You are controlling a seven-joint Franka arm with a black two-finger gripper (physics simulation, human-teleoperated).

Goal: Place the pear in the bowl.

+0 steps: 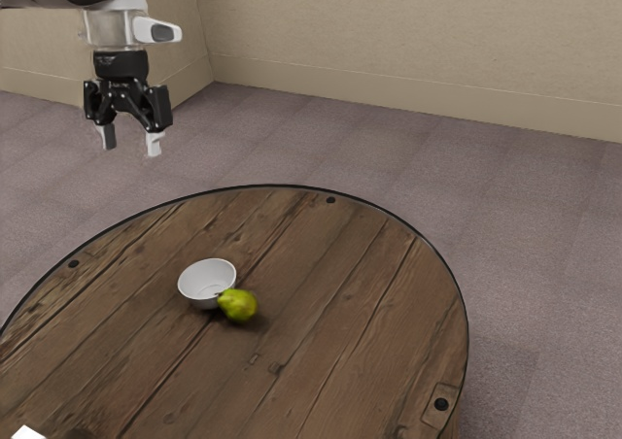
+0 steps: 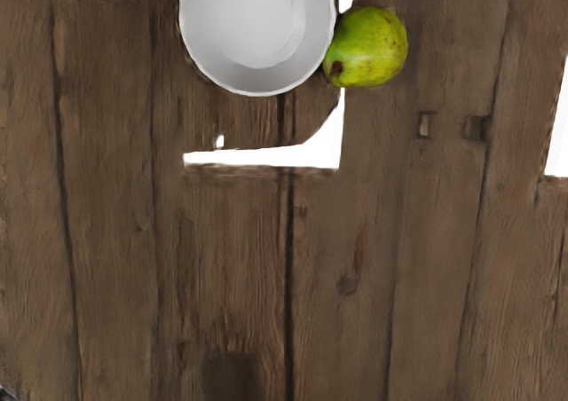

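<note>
We saw a round wooden table [image 1: 340,264] made of brown planks with dark seams, visible grain and knots, edged by a thin dark band. On it stood a small, round, smooth white bowl [image 1: 192,290], upright, with curved walls and a thin rim; its inside was plain and pale. The yellow-green pear [image 1: 238,306] lay on its side on the planks, outside the bowl and against its wall, its narrow end toward the bowl. In our wrist view its skin was speckled brown, with a dark spot at the stem end, and a flat, bright white patch [image 2: 311,157] with a curved inner edge showed on the wood near the bowl.

Our black two-finger gripper [image 1: 131,146] hung well above the table, toward the exterior view's upper left, pointing down. Its fingers were apart, with a gap between them. Behind the table we saw mottled, purplish-grey carpet [image 1: 525,216] and a beige textured wall [image 1: 408,31].
</note>
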